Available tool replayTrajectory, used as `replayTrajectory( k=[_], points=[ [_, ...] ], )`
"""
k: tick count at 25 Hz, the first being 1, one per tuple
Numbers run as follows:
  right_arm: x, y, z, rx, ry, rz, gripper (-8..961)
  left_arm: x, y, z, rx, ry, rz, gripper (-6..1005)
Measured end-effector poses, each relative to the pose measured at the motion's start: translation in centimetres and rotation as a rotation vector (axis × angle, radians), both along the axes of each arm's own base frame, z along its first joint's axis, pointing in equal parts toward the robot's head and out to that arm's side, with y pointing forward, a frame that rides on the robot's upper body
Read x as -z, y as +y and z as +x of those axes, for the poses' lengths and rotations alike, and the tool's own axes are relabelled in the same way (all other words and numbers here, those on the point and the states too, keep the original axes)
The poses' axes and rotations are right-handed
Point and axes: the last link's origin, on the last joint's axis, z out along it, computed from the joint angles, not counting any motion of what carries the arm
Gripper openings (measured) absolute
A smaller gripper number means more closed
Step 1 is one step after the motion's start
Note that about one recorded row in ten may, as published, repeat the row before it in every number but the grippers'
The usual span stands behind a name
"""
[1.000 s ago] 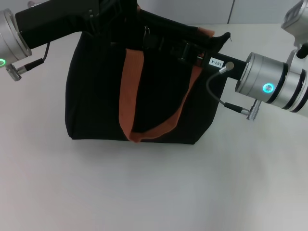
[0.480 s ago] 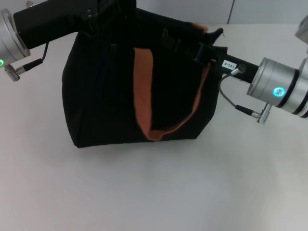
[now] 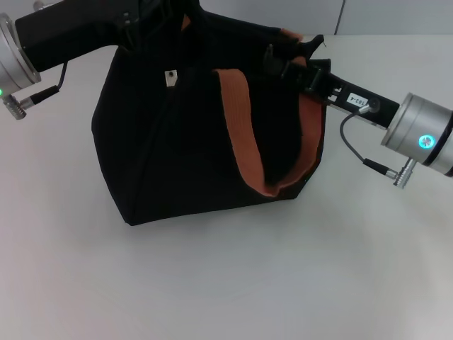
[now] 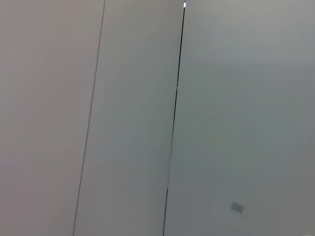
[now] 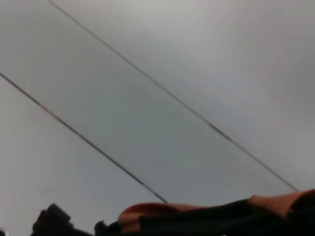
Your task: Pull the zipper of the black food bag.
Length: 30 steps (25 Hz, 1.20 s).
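Gripping the black food bag top — both end effectors.

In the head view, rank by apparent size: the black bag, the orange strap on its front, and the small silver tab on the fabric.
1. Black bag, by far the largest.
2. Orange strap, a loop on the bag's front.
3. Silver tab, tiny.
All three sit at a similar distance, so the order is sound.

The black food bag is black with orange trim at the top. Its strap is rust-orange. A small silver tag shines on it. The surface is pale grey-white. Both arms are silver and black with green lights.
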Motion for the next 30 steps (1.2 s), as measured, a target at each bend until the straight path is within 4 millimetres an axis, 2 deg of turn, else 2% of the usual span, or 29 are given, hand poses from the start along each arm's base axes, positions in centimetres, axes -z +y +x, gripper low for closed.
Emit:
replayTrajectory(
  k=[12,18,23,27,30],
  points=[
    [-1.8,-0.2,2.8,0.109,0.026,0.082,-1,-0.2,0.1,-0.3,-0.018,-0.009,0.011,128],
    [-2.3,-0.4,3.3,0.122,0.038,0.116,-1,-0.2,0.1,-0.4,-0.021,-0.01,0.013,130],
    [-3.0,-1.4,3.0,0.054,0.071,0.216,0,-0.2,0.3,-0.5,-0.033,-0.007,0.022,132],
    [-4.3,-3.3,3.2,-0.051,0.079,0.409,7,-0.1,1.2,-0.8,-0.049,0.032,0.093,134],
    [-4.2,-3.9,2.9,-0.097,0.074,0.438,29,0.4,1.6,-0.9,-0.044,0.059,0.127,135]
  ],
)
